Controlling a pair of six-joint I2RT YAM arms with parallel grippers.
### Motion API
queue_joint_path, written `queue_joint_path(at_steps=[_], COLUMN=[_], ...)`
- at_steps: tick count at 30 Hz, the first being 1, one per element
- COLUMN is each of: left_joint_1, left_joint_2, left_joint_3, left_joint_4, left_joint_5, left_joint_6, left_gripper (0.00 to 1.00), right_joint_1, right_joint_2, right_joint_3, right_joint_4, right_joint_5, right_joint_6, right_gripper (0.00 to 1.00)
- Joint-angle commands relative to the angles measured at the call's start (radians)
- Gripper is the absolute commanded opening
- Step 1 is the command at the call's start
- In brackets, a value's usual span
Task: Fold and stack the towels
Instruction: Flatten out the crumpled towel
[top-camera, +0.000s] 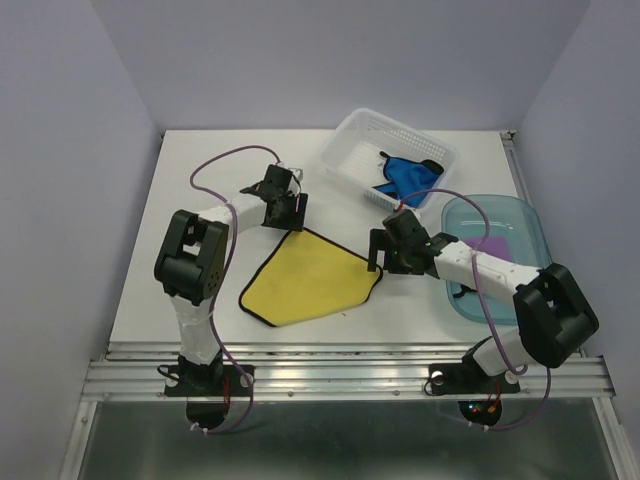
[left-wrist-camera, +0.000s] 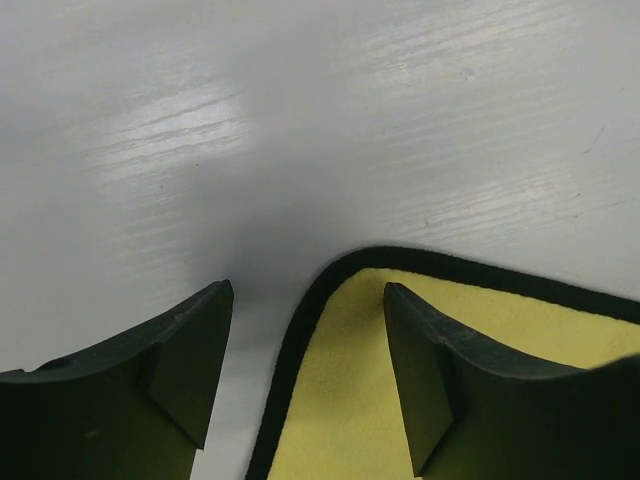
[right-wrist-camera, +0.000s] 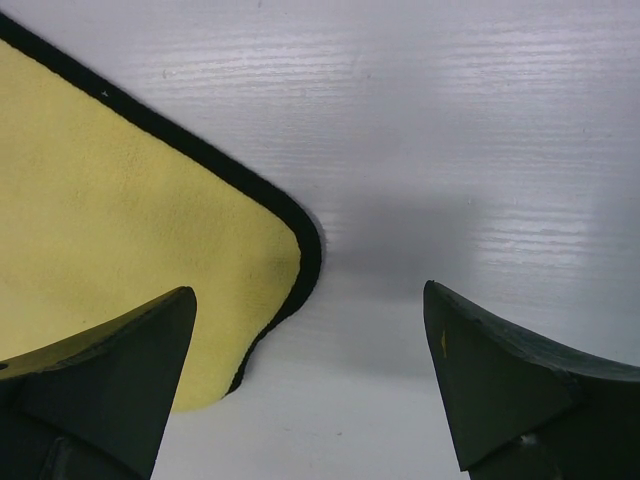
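A yellow towel with dark edging lies spread flat in the middle of the table. My left gripper is open just above its far corner, which shows between the jaws in the left wrist view. My right gripper is open above its right corner, whose edge shows in the right wrist view. A bright blue towel with dark edging lies in the white basket. A purple towel lies in the blue-green tray.
The basket stands at the back right and the tray at the right edge of the table. Walls close in the left, back and right sides. A metal rail runs along the front.
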Motion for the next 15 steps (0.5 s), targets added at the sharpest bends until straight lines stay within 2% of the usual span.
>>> queue_joint_path(at_steps=[1, 6, 10, 15], left_joint_1=[0.004, 0.004, -0.004, -0.045], left_joint_2=[0.010, 0.027, 0.060, 0.050], left_joint_3=[0.006, -0.005, 0.023, -0.014], left_joint_4=[-0.007, 0.003, -0.024, -0.021], left_joint_5=[0.003, 0.017, 0.001, -0.049], left_joint_6=[0.020, 0.023, 0.020, 0.005], left_gripper=[0.72, 0.70, 0.56, 0.52], right_joint_1=[-0.002, -0.004, -0.002, -0.004], right_joint_2=[0.010, 0.017, 0.022, 0.024], right_joint_3=[-0.010, -0.010, -0.013, -0.015], right_joint_4=[0.043, 0.051, 0.059, 0.060], right_joint_5=[0.010, 0.019, 0.019, 0.030], right_joint_6=[-0.016, -0.018, -0.019, -0.019], right_gripper=[1.00, 1.00, 1.00, 1.00])
